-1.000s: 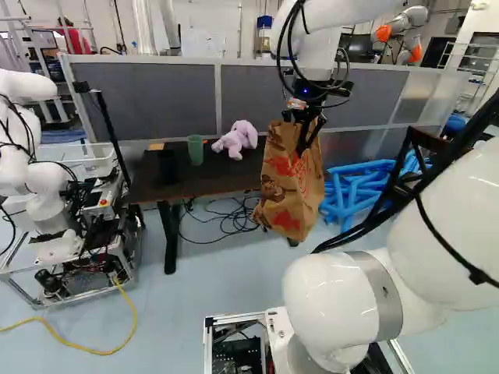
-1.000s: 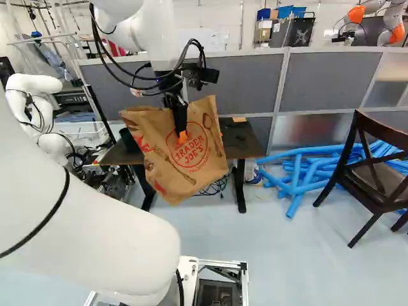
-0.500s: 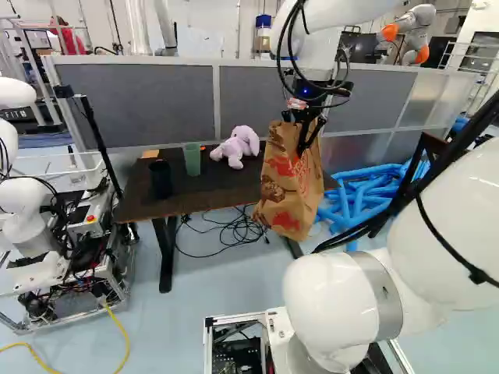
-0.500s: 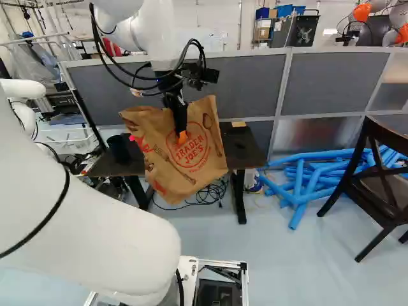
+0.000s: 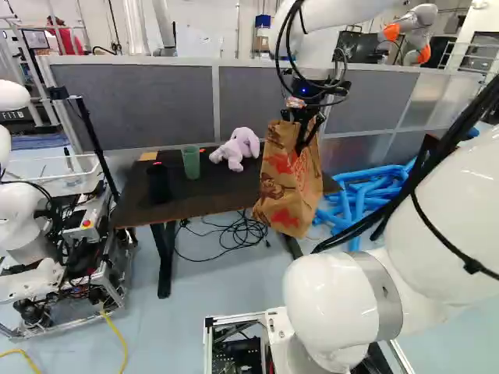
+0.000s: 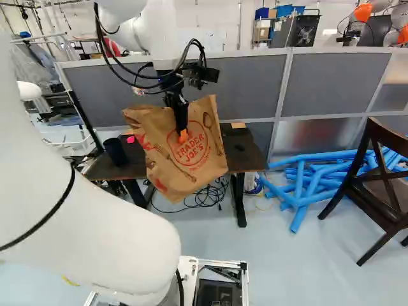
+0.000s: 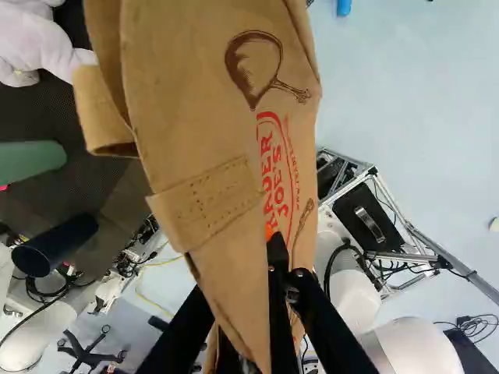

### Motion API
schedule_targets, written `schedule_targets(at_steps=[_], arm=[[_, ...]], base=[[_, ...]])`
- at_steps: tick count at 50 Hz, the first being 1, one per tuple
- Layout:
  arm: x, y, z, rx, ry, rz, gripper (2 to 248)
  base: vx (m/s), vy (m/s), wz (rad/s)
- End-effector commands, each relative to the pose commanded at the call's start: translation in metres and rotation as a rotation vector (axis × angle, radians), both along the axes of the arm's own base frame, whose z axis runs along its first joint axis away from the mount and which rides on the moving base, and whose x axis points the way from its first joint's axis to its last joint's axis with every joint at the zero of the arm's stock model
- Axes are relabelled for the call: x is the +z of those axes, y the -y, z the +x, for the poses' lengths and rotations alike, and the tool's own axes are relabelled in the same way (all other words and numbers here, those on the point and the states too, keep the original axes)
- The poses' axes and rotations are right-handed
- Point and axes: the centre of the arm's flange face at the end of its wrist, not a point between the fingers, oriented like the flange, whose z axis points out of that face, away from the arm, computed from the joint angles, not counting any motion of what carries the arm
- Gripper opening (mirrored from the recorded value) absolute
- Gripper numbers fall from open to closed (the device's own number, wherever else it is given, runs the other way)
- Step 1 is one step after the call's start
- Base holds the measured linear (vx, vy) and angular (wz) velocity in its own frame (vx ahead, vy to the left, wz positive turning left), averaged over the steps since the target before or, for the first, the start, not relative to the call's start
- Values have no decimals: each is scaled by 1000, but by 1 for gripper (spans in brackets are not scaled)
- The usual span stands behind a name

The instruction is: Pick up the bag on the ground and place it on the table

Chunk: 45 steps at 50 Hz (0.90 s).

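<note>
One brown paper bag (image 6: 188, 169) is hanging tilted in the air from the hand (image 6: 183, 134), which is clasping its paper between two fingers. In the wrist view one finger is lying along the printed side, while the other is mostly hiding behind the paper. The bag is covering part of the table (image 5: 214, 185) in both base views; it seems to be hanging just in front of the near edge, though its exact gap from the table is hard to judge. On the table, a green cup (image 5: 191, 162) is standing between a dark cup (image 5: 159, 184) and a pale purple plush animal (image 5: 236, 148). Black cables (image 5: 234, 235) are lying tangled on the floor (image 5: 214, 284) below. Blue tubes (image 6: 312, 182) are lying in a heap at the right of the right base view, beside a dark wooden chair (image 6: 376, 191). A grey partition (image 6: 335, 80) is standing behind the table. At the left of the left base view, another robot (image 5: 19, 226) is standing near the table, and a yellow cord (image 5: 121, 343) is trailing over the floor.
</note>
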Motion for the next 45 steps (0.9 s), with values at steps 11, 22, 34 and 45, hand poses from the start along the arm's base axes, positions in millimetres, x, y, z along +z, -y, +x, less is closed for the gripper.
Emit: schedule_targets(at_steps=[11,22,34,45], arm=[[0,0,13,2,-5,0,23],[1,-3,28,9,-9,1,23],[1,-8,44,20,-11,7,23],[1,-14,59,31,-13,12,23]], base=[[0,0,0],[0,0,0],[0,0,0],[0,0,0]])
